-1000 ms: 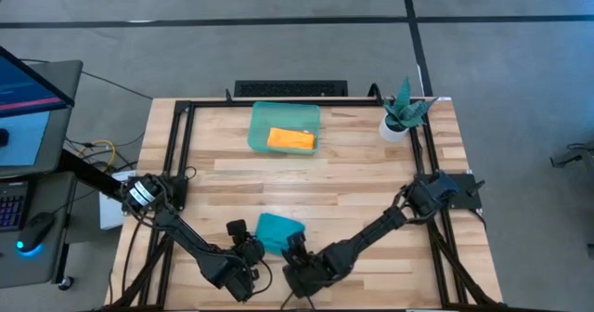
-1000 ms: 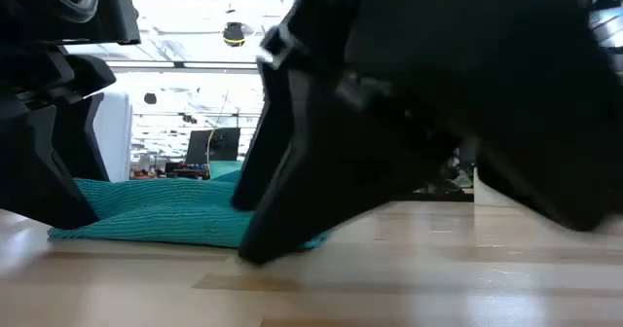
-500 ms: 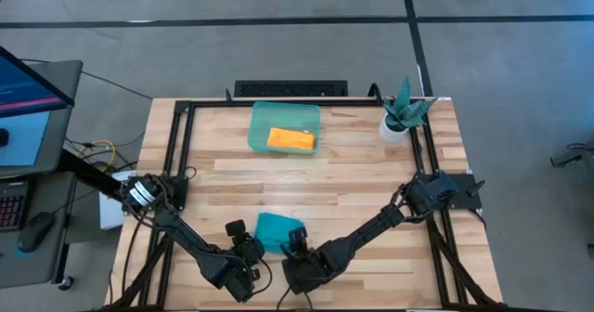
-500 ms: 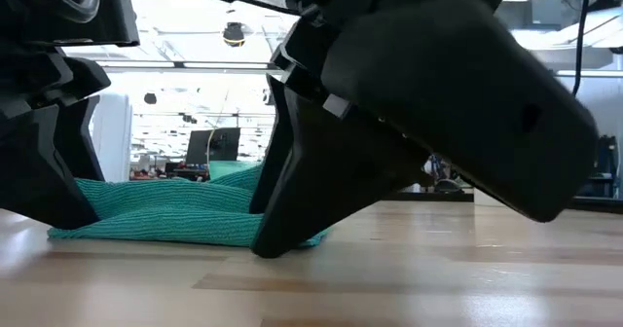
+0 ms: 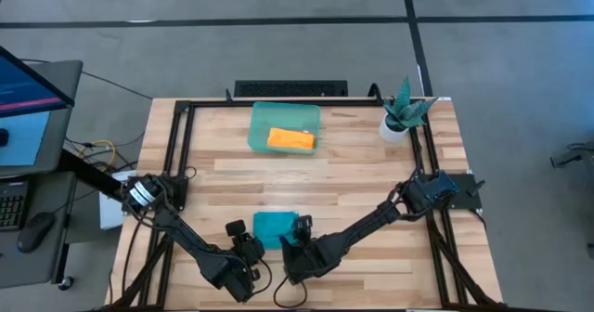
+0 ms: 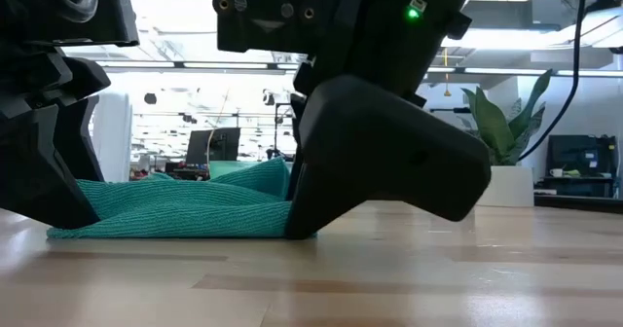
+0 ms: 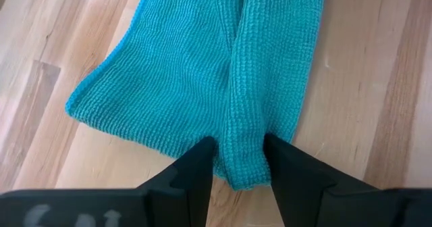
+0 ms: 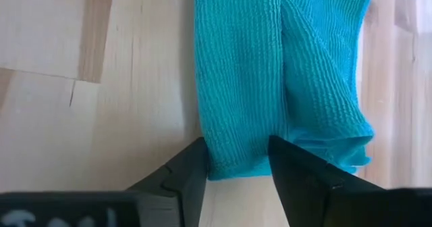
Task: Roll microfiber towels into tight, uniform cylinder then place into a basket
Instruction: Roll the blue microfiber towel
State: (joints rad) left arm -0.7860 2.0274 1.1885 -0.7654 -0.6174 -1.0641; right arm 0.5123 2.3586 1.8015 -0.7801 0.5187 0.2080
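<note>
The teal microfiber towel [image 5: 276,227] lies bunched on the table near its front edge, flat underside on the wood, with a raised fold [image 7: 246,85] running across it. My left gripper [image 5: 249,248] is at its near left end and my right gripper [image 5: 295,246] at its near right end, each part open around the cloth. The orange towel [image 5: 291,140] lies inside the pale-green basket [image 5: 263,117] at the far middle. My left gripper has the near end of the raised fold [image 7: 244,169] between its two fingers, several layers thick. It slants down from the near left, along the fold. The towel stays on the table. My right gripper has the near end of a folded strip [image 8: 237,163] between its two fingers. It slants down from the near right, along the strip. Beside the fingers the cloth humps up [image 6: 263,176], and the remainder of the towel lies on the wood.
A white pot with a green plant [image 5: 401,117] stands at the far right corner. A black frame [image 5: 181,145] runs along the table's sides. Bare wood lies between the towel and the basket.
My right gripper has moved a little toward the far edge and the towel and has rolled and tipped its wrist. The towel's right part has been pushed up into a higher hump, and the towel now lies squarer on the table. My left gripper has kept still.
</note>
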